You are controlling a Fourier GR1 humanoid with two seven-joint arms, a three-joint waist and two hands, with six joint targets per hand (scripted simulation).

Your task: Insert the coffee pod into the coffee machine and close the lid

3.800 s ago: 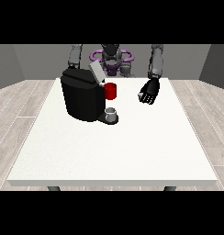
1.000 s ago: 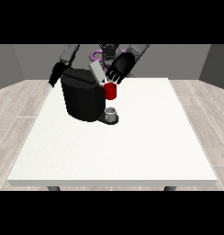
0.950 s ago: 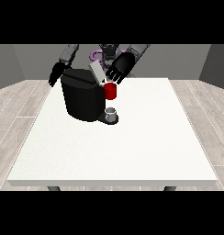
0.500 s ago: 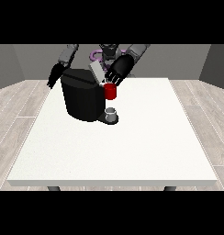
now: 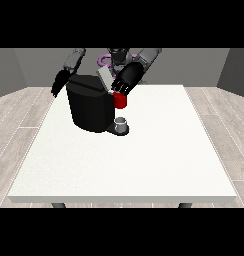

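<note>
Your hand at the view's right (image 5: 126, 80) reaches in over the table's far edge, palm down, its fingers hanging towards the camera. Your hand at the view's left (image 5: 59, 84) hangs low by the far-left corner, forearm sloping down.

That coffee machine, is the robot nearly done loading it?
Seemingly partway. The coffee machine has its lid tilted up, so closing remains. The hand at the view's right is at the lid, above a red thing at the machine. I cannot spot the pod.
</note>
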